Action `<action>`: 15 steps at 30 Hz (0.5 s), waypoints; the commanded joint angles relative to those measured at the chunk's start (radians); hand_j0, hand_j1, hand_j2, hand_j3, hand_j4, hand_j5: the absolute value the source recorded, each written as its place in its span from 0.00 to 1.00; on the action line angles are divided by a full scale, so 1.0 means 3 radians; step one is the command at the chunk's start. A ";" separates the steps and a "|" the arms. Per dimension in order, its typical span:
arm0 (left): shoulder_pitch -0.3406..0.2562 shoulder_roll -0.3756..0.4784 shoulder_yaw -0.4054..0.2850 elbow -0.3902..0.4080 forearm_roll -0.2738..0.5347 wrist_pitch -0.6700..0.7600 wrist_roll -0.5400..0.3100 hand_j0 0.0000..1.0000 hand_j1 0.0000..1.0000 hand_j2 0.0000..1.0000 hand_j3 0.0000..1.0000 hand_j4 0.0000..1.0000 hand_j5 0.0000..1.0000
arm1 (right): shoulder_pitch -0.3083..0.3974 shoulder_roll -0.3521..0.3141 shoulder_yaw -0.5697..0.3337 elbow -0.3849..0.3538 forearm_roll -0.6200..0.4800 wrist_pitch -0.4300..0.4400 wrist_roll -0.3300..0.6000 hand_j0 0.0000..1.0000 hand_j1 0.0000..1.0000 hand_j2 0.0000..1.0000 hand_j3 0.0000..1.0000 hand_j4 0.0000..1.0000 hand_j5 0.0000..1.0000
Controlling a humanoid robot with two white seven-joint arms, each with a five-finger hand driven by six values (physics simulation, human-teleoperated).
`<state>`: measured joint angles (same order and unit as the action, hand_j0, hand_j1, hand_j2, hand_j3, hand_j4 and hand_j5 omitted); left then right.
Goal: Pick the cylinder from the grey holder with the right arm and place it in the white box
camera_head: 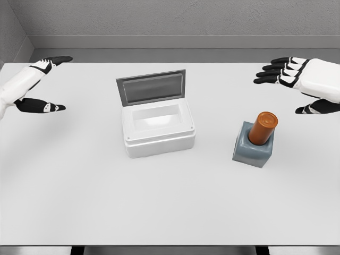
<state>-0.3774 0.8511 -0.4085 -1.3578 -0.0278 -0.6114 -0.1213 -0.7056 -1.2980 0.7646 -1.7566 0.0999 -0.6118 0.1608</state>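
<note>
At the frame's upper left the left hand (40, 85) hovers, fingers spread, empty. Centre: the white box (158, 130), lid up. Right of centre the orange cylinder (263, 128) stands upright in the grey holder (253, 149); it looks rigid, smooth, probably light, best pinched round its exposed upper half. Upper right, the right hand (297, 87) is wide, empty. No writing visible.

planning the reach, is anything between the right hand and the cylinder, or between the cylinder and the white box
Nothing visible. The right hand hangs open up and right of the cylinder in its grey holder; bare table separates it from the open white box.
</note>
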 commanded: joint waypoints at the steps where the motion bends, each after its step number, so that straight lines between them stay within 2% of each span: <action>1: 0.0000 -0.0015 0.0002 0.0006 0.0169 0.0002 -0.0184 1.00 1.00 1.00 1.00 1.00 1.00 | 0.0000 -0.0004 -0.0007 -0.0005 -0.0021 0.0003 0.0011 1.00 1.00 1.00 1.00 1.00 1.00; 3: 0.0005 -0.0015 0.0002 0.0006 0.0271 0.0002 -0.0194 1.00 1.00 1.00 1.00 1.00 1.00 | 0.0000 0.0006 -0.0012 0.0011 -0.0011 0.0003 0.0016 1.00 1.00 1.00 1.00 1.00 1.00; 4: 0.0005 -0.0015 0.0002 0.0006 0.0486 0.0002 -0.0408 1.00 1.00 1.00 1.00 1.00 1.00 | 0.0000 0.0006 -0.0012 0.0016 -0.0011 0.0003 0.0016 1.00 1.00 1.00 1.00 1.00 1.00; 5: 0.0000 -0.0020 0.0002 0.0011 0.0746 0.0002 -0.0781 1.00 1.00 1.00 1.00 1.00 1.00 | 0.0000 0.0006 -0.0063 0.0016 -0.0021 0.0003 0.0087 1.00 1.00 1.00 1.00 1.00 1.00; 6: -0.0036 -0.0071 0.0007 0.0016 0.1181 0.0013 -0.1338 1.00 1.00 1.00 1.00 1.00 1.00 | 0.0005 0.0036 -0.0166 0.0016 -0.0077 0.0003 0.0399 1.00 1.00 1.00 1.00 1.00 1.00; 7: -0.0051 -0.0076 0.0017 0.0016 0.1427 0.0243 -0.1543 1.00 1.00 1.00 1.00 1.00 1.00 | 0.0005 0.0088 -0.0196 0.0016 -0.0159 0.0003 0.0568 1.00 1.00 1.00 1.00 1.00 1.00; 8: -0.0066 -0.0107 0.0022 0.0016 0.1662 0.0493 -0.1632 1.00 1.00 1.00 1.00 1.00 1.00 | 0.0000 0.0098 -0.0207 0.0011 -0.0220 0.0003 0.0803 1.00 1.00 1.00 1.00 1.00 1.00; 11: -0.0204 -0.0224 0.0022 0.0093 0.2122 0.1112 -0.1632 1.00 1.00 1.00 1.00 1.00 1.00 | -0.0026 0.0154 -0.0278 0.0011 -0.0430 0.0003 0.1402 1.00 1.00 1.00 1.00 1.00 1.00; 12: -0.0235 -0.0255 0.0022 0.0139 0.2271 0.1194 -0.1632 1.00 1.00 1.00 1.00 1.00 1.00 | -0.0051 0.0129 -0.0273 0.0006 -0.0446 0.0003 0.1500 1.00 1.00 1.00 1.00 1.00 1.00; 15: -0.0337 -0.0306 0.0022 0.0333 0.2409 0.1286 -0.1632 1.00 1.00 1.00 1.00 1.00 1.00 | -0.0215 0.0195 -0.0268 0.0001 -0.0389 0.0003 0.1500 1.00 1.00 1.00 1.00 1.00 1.00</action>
<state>-0.4908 0.7734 -0.4022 -1.2907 0.6278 -0.2699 -0.5977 -0.7858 -1.2491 0.6881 -1.7553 -0.0077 -0.6127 0.5730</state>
